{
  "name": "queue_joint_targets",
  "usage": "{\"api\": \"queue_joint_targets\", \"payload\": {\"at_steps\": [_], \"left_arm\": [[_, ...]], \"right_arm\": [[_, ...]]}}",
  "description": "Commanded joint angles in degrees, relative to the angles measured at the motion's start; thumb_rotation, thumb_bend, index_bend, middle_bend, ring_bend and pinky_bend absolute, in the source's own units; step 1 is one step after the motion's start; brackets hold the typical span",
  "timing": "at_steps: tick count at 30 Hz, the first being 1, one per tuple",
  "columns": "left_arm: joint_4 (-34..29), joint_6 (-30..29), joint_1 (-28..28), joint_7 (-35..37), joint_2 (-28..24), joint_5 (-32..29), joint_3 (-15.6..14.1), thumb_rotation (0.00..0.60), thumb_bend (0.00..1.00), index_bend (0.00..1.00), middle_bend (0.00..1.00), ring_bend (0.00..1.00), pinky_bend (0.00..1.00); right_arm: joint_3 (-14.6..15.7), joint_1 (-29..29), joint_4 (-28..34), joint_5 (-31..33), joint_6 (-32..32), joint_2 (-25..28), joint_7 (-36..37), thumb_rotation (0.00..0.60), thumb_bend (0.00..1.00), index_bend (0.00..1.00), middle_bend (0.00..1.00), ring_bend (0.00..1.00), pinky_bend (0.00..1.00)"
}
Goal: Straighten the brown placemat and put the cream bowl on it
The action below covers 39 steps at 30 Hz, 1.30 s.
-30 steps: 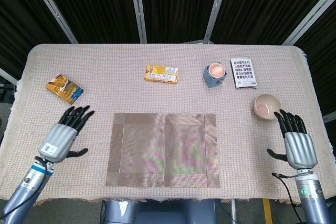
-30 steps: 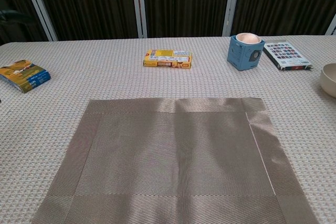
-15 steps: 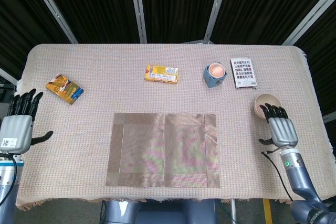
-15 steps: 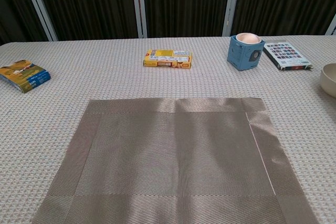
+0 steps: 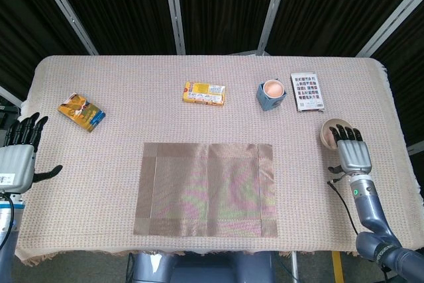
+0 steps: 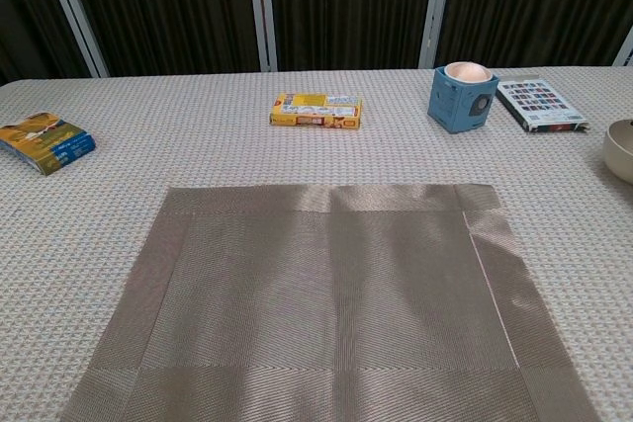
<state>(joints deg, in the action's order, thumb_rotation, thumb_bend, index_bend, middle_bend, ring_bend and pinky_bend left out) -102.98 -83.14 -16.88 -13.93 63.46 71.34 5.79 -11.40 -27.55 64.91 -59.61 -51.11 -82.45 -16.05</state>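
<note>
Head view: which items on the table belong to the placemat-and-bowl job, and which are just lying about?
Belongs to the job:
brown placemat
cream bowl, with the right robot hand at its near rim

Just lying about:
yellow box
blue cup
white patterned booklet
yellow-and-blue packet

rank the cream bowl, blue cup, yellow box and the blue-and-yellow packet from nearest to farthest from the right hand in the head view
From the right hand:
1. cream bowl, at its fingertips, right edge
2. blue cup, back right
3. yellow box, back centre
4. blue-and-yellow packet, far left
</note>
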Motion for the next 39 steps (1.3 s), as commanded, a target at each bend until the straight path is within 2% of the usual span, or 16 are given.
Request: {"api": "queue_joint_targets", "payload": {"at_steps": [1,4,9,14,21,26,29,34,39], "left_arm": [[-0.1,0.1,0.1,-0.1,0.1,0.2,0.1,0.6,0.0,0.0,0.0,0.0,0.0],[-0.2,0.2,0.2,-0.2,0.1,0.3,0.2,0.6,0.0,0.0,0.0,0.0,0.0],[-0.3,0.4,0.2,-0.5,0.4,0.4,0.4,0.6,0.0,0.0,0.0,0.0,0.0],[-0.4,0.5,0.3,-0.9,0.8,0.8,0.5,0.6,0.0,0.0,0.0,0.0,0.0],[-0.5,0.7,0.6,-1.1,0.9,1.0,0.7,0.6,0.0,0.0,0.0,0.0,0.0],[-0.7,0.8,0.8,-1.0,0.9,1.5,0.7,0.6,0.0,0.0,0.0,0.0,0.0],[-0.9,0.9,0.9,-1.0,0.8,1.7,0.7,0.6,0.0,0.0,0.0,0.0,0.0],[-0.8,1.5,1.0,-0.8,0.8,2.0,0.6,0.6,0.0,0.0,0.0,0.0,0.0],[-0.6,2.0,1.0,-0.6,0.8,2.1,0.6,0.6,0.0,0.0,0.0,0.0,0.0]], "right_arm": [[-0.1,-0.9,-3.2,1.1,1.8,-1.7,0.7,0.6,0.0,0.18,0.0,0.0,0.0],[-0.1,-1.3,-5.4,0.6,2.1,-2.8,1.8,0.6,0.07,0.31,0.0,0.0,0.0],[-0.2,-2.3,-9.2,-1.0,2.0,-5.1,3.7,0.6,0.28,0.56,0.0,0.0,0.0],[-0.3,-3.1,-13.4,-2.8,1.1,-7.7,5.6,0.6,0.35,0.72,0.0,0.0,0.0],[0.3,-2.6,-16.4,-6.5,-2.6,-9.2,10.0,0.6,0.36,0.75,0.0,0.0,0.0],[0.7,-1.7,-14.7,-9.6,-6.3,-8.1,12.9,0.6,0.36,0.75,0.0,0.0,0.0],[1.6,-1.0,-10.4,-13.1,-10.1,-5.7,14.5,0.6,0.35,0.75,0.0,0.0,0.0],[3.6,-1.2,1.9,-22.0,-17.1,0.7,15.0,0.6,0.35,0.75,0.0,0.0,0.0],[4.9,-5.1,9.7,-30.8,-17.9,4.3,12.6,0.6,0.35,0.75,0.0,0.0,0.0]]}}
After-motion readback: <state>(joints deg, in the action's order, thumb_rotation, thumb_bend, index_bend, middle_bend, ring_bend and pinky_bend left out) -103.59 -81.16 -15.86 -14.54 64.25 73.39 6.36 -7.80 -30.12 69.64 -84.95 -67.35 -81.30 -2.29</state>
